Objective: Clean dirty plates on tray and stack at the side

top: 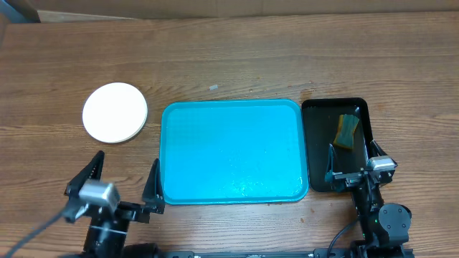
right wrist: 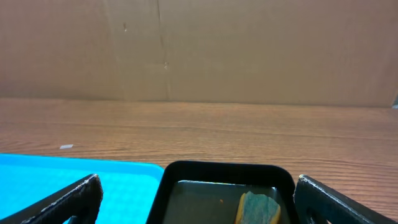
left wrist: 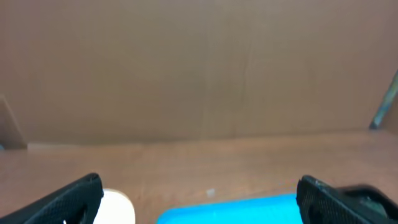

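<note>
The plates (top: 115, 112) sit in one stack on the wooden table left of the tray, a white one on top; an edge shows in the left wrist view (left wrist: 118, 208). The turquoise tray (top: 231, 150) lies in the middle with nothing on it and shows in both wrist views (left wrist: 230, 210) (right wrist: 74, 171). My left gripper (top: 115, 188) is open and empty near the front edge, left of the tray's front corner. My right gripper (top: 351, 161) is open and empty over the front of the black tray.
A narrow black tray (top: 315, 122) stands right of the turquoise tray, holding a yellow-green sponge (top: 346, 131), which also shows in the right wrist view (right wrist: 258, 208). A cardboard wall (right wrist: 199, 50) backs the table. A small white speck (top: 213, 88) lies behind the tray.
</note>
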`<state>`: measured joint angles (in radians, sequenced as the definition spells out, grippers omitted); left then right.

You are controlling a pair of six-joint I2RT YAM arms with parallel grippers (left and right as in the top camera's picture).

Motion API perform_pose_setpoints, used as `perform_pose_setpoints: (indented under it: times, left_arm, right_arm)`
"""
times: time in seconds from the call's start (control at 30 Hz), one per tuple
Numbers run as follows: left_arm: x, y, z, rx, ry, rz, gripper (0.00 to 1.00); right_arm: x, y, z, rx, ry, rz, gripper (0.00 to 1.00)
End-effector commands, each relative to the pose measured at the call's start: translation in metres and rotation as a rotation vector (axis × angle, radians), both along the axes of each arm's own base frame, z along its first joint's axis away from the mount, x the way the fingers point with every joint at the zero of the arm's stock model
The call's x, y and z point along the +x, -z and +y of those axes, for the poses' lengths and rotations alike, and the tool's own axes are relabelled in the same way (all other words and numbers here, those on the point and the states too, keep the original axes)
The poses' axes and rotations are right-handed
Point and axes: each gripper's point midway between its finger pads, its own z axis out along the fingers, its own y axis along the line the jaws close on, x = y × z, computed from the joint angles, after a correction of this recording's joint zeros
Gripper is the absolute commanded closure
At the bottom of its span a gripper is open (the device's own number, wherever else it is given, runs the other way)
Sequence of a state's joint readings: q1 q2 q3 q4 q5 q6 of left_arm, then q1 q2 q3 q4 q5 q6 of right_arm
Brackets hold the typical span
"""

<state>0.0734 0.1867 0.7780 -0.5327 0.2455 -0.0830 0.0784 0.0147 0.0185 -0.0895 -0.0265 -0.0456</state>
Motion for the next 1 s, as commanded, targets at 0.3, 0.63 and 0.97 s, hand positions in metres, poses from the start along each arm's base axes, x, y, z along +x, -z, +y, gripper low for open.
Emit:
perform_pose_setpoints:
  times: [0.3,0.63,0.97]
  left_arm:
    - [-0.018,-0.041,0.0,-0.024,0.007,-0.468,0.0]
    - [-0.014,-0.04,0.007,-0.16,0.018,-0.527,0.0]
    - [0.012,-0.001,0.008,-0.267,0.037,-0.426,0.0]
  right_arm:
    - [0.0,0.001,-0.001,-0.004,0.005,-0.008,0.0]
    - [0.0,0.001,-0.001,-0.004,0.005,-0.008,0.0]
    - [0.0,0.001,-0.001,-0.004,0.005,-0.008,0.0]
